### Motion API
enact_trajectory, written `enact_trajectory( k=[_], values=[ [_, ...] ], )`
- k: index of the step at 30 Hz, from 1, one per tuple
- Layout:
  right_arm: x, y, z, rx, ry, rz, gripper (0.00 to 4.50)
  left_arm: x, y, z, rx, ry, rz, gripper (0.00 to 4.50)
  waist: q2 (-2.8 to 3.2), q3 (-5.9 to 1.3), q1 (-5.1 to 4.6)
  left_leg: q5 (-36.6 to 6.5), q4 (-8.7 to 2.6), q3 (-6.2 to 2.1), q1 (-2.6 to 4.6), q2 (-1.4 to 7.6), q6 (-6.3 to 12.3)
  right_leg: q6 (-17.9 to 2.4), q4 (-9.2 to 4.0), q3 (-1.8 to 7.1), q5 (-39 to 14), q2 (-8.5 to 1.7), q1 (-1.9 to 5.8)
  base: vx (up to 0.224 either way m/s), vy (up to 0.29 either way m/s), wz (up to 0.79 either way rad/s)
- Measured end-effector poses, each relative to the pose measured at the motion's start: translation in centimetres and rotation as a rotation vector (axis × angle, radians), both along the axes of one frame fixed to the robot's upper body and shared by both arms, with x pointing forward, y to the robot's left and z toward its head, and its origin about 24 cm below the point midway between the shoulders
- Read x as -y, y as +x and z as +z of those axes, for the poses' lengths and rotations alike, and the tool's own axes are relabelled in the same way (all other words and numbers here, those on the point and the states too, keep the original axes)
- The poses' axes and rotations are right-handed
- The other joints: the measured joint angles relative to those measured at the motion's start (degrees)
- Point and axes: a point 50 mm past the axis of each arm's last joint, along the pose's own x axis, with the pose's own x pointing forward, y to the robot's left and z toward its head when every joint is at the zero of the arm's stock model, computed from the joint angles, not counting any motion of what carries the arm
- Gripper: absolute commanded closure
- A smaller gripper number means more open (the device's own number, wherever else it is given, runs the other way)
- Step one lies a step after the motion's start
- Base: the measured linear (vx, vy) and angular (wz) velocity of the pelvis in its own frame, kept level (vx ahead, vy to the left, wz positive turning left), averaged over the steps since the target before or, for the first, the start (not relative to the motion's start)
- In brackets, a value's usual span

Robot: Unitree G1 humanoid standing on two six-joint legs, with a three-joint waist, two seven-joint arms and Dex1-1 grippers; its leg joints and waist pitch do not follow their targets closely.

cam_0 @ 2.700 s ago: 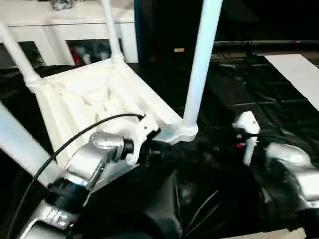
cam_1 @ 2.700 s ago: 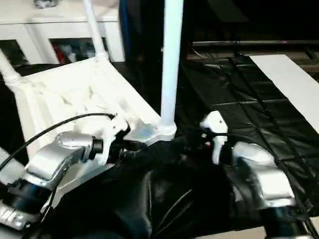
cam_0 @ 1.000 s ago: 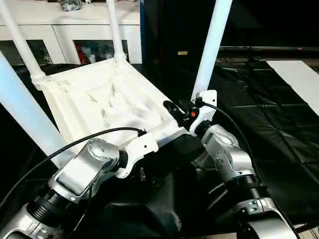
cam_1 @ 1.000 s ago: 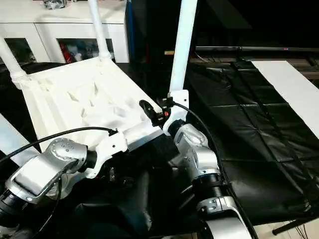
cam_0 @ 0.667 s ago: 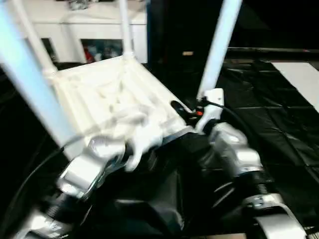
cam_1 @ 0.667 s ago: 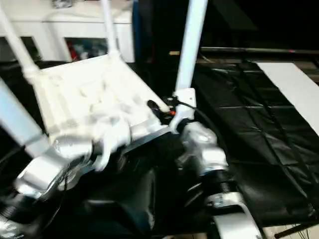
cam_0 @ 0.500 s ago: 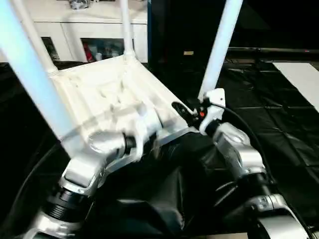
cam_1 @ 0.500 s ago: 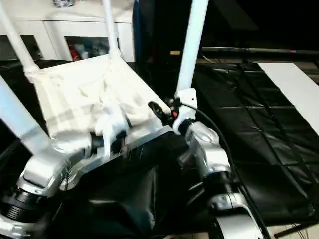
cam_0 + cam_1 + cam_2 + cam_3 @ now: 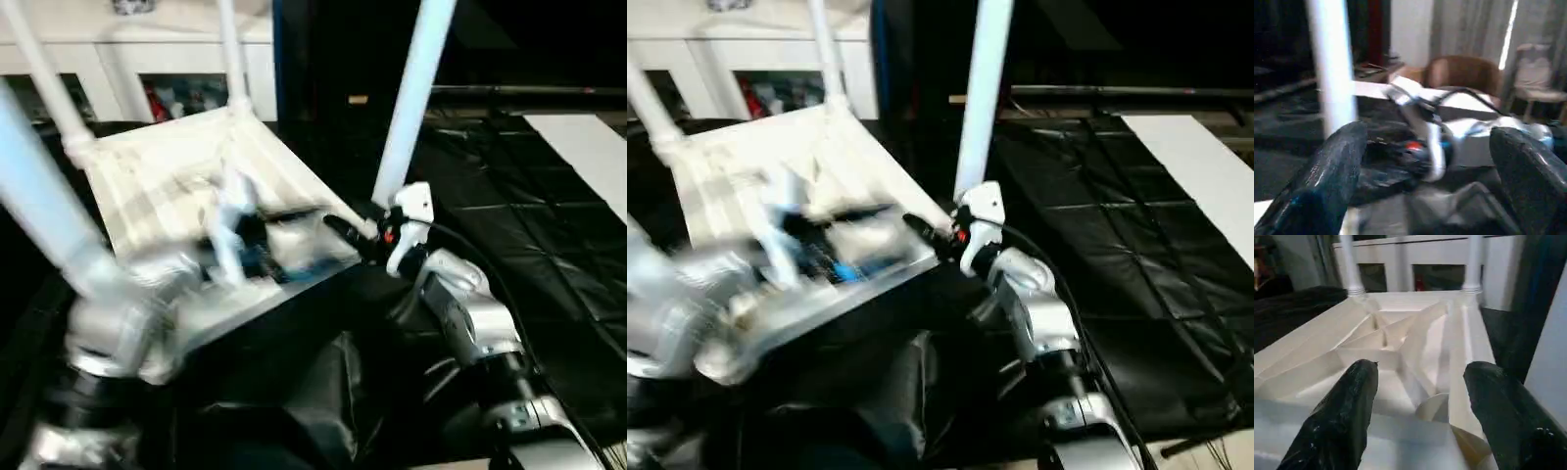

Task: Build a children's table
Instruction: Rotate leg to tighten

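Observation:
The children's table lies upside down and tilted, ribbed underside up, with white legs rising from its corners. My right gripper is at the near right corner beside that leg. In the right wrist view its fingers stand open, with the ribbed underside and the near rim between them; whether they touch the rim I cannot tell. My left gripper is a blur above the underside. In the left wrist view its fingers are wide open and empty, facing the right arm and a leg.
A white cabinet with glass doors stands behind the table. Crumpled black sheeting covers the floor, and a white panel lies at the far right. The left wrist view shows a brown sofa and a chair further off.
My left arm has swung up from under the table's near edge to over its underside. The right gripper has come in from the right to the near right corner. The camera has shifted slightly.

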Motion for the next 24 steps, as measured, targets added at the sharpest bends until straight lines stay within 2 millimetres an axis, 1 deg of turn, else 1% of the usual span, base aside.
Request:
enact_trajectory(
  k=[2,7,9,11,13,15,18,20,23,24],
  values=[
    [0.0,-0.3,-0.1,0.004,0.001,0.004,1.36,-0.6,0.0,0.2,0.002,0.025,-0.004,0.06,0.21,0.07,0.05,0.0,0.02,-0.01,0.02,-0.01,0.00,0.0,-0.01,0.01,0.0,-0.01,0.03,0.000,0.000,0.00],
    [0.4,-0.6,-0.2,-0.001,-0.007,-0.001,1.36,-0.7,-0.3,-0.1,-0.072,0.025,-0.048,0.06,0.46,0.11,-0.06,0.0,0.07,-0.01,0.05,-0.02,0.00,0.0,0.03,0.05,0.0,-0.01,0.05,0.000,0.000,0.00],
    [0.5,-0.8,-0.4,-0.006,-0.010,-0.005,1.36,-0.5,-0.3,-0.7,-0.112,0.077,-0.044,0.06,0.60,0.12,-0.06,0.0,0.08,-0.01,0.09,-0.02,0.00,-0.1,0.13,0.05,0.1,-0.01,0.05,0.000,0.000,0.00],
    [0.8,-0.8,-0.5,-0.018,-0.019,-0.020,1.36,0.0,0.3,-1.8,-0.139,0.135,0.044,0.06,0.89,0.09,0.04,0.0,0.11,-0.02,0.09,-0.03,0.00,-0.1,0.13,0.06,0.1,-0.02,0.09,0.000,0.000,0.00],
    [0.9,-0.7,-0.6,-0.027,-0.022,-0.033,1.36,0.4,0.5,-2.6,-0.166,0.141,0.081,0.06,1.04,0.13,0.06,0.0,0.12,-0.02,0.07,-0.03,0.00,-0.1,0.13,0.06,0.1,-0.02,0.10,0.000,0.000,0.00],
    [1.1,-0.9,-0.8,-0.033,-0.025,-0.038,1.36,0.9,-0.2,-3.9,-0.212,0.150,0.051,0.06,1.35,0.12,-0.08,0.0,0.13,-0.03,0.08,-0.03,0.00,-0.1,0.12,0.06,0.0,-0.02,0.09,0.000,0.000,0.00],
    [1.5,-1.1,-0.9,-0.031,-0.035,-0.046,1.36,1.2,-1.1,-5.0,-0.265,0.127,0.028,0.06,1.67,0.09,-0.08,0.0,0.13,-0.02,0.04,-0.03,0.00,0.0,0.12,0.06,0.0,-0.02,0.05,0.000,0.000,0.00],
    [1.7,-1.3,-0.9,-0.034,-0.037,-0.050,1.36,1.2,-1.7,-5.6,-0.287,0.117,0.024,0.06,1.80,0.02,-0.05,0.0,0.12,-0.02,0.04,-0.02,0.00,0.0,0.11,0.04,0.0,-0.02,0.06,0.000,0.000,0.00],
    [2.2,-1.7,-0.9,-0.032,-0.049,-0.054,1.36,1.1,-3.4,-7.0,-0.352,0.102,-0.023,0.06,1.81,0.01,-0.07,0.0,0.13,-0.02,0.02,-0.02,0.00,0.1,0.08,0.05,-0.1,-0.02,0.06,0.000,0.000,0.00],
    [2.3,-1.7,-0.9,-0.035,-0.051,-0.057,1.36,1.2,-3.8,-7.2,-0.363,0.091,-0.042,0.06,1.81,0.01,-0.02,0.0,0.13,-0.02,0.01,-0.03,0.00,0.1,0.08,0.06,-0.1,-0.03,0.07,0.000,0.000,0.00]
  ],
)
